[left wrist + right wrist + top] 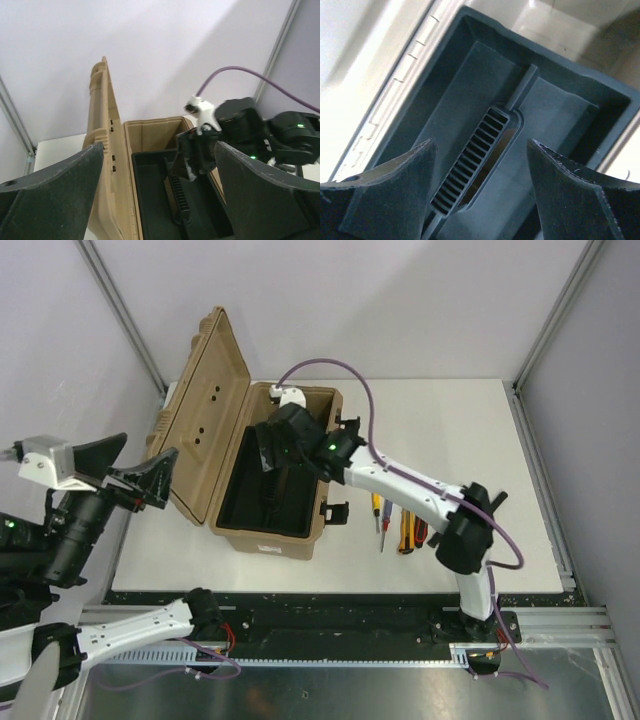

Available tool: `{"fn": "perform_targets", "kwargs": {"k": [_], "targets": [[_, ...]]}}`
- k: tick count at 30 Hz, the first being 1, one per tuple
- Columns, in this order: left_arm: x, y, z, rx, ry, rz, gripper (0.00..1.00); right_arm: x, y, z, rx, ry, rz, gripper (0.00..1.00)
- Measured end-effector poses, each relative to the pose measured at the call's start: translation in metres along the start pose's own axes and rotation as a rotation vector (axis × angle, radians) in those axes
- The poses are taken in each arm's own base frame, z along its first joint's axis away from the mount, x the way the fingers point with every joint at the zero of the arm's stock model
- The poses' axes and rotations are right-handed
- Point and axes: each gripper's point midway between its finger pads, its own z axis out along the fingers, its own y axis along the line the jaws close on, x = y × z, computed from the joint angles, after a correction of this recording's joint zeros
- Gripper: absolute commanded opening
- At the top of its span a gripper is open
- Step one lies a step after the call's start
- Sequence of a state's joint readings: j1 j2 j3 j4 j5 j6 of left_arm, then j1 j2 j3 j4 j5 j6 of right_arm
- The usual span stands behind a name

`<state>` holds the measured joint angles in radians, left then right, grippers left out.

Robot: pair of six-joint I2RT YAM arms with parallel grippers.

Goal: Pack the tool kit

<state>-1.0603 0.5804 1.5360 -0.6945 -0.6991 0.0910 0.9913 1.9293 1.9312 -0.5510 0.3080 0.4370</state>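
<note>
Screwdrivers (pixel 404 528) beside case (pixel 265 540), lid (pixel 205 420) open

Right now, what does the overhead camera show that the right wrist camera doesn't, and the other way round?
Only the overhead view shows the screwdrivers lying on the table, the raised lid, and the left gripper, open and off to the side. Only the right wrist view shows the slatted handle of the black tray up close, under the open right gripper. Both show that tray sitting inside the tan case.
</note>
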Motion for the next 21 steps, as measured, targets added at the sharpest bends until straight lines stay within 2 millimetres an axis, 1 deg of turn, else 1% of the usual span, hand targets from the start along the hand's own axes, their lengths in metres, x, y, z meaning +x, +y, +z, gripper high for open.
{"fn": "perform_targets", "kwargs": {"k": [2,5,8,11,14,18,19,21], "targets": [[0.001,-0.009,0.006,0.026,0.008,0.018,0.96,0.016,-0.002,0.016,0.036,0.047,-0.001,0.74],[0.014,-0.025,0.016,0.069,0.04,0.048,0.95,0.034,-0.003,0.034,0.087,0.104,0.01,0.69],[0.036,-0.042,0.023,0.118,0.09,0.076,0.95,0.046,0.003,0.044,0.119,0.14,0.026,0.65],[0.054,-0.051,0.025,0.146,0.126,0.087,0.95,0.055,0.008,0.045,0.152,0.161,0.037,0.58],[0.063,-0.051,0.02,0.157,0.134,0.075,0.96,0.061,0.008,0.043,0.187,0.177,0.065,0.53],[0.064,-0.042,0.008,0.159,0.106,0.045,0.96,0.073,0.009,0.042,0.219,0.204,0.106,0.5],[0.064,-0.04,0.005,0.16,0.1,0.04,0.96,0.078,0.009,0.042,0.225,0.212,0.113,0.48],[0.066,-0.036,0.0,0.159,0.09,0.031,0.96,0.087,0.01,0.045,0.238,0.228,0.13,0.33]]}}
